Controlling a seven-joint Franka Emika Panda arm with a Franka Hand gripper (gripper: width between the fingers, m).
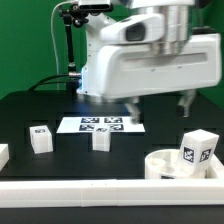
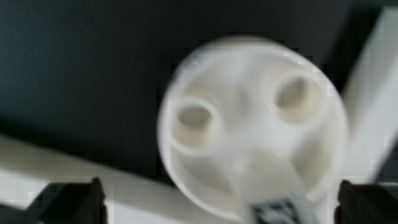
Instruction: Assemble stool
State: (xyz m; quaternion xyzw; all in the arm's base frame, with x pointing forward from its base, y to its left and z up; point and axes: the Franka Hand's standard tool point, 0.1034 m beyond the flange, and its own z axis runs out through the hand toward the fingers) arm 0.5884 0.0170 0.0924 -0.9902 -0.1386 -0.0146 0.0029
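Ext. view: the white arm [image 1: 140, 55] fills the upper middle. The gripper [image 1: 160, 103] hangs above the black table [image 1: 30, 110], its two dark fingers [image 1: 133, 108] spread wide w/ nothing between them, so it's open & empty. To its left in the ext. view the marker board [image 1: 100, 125] lies flat on the table. The stool is in loose parts. The round seat [image 1: 170, 168] sits at the ext. view's lower right, rim up like a shallow dish, just beside the long white rail [image 1: 100, 195] along the front edge. The right leg [image 1: 197, 150] stands upright at the seat, its tags facing the camera; can't tell if it's inside the rim or just behind it. The middle leg [image 1: 101, 140] stands just in front of the marker board. The left leg [image 1: 41, 138] is further to the ext. view's left, well apart from the seat. A 4th white block [image 1: 2, 155] is cut off by that view's left edge. Wrist view: blurred. The seat [image 2: 249, 120] takes up the middle, a pale disc w/ two round hollows in its face, lying on the dark table [image 2: 71, 60]. The gripper [image 2: 217, 205] shows only as dark fingertips [image 2: 71, 203], set wide apart w/ the seat beyond them; no contact visible. A small tag patch [image 2: 276, 210] sits by the seat's edge, too blurred to say what it's on.
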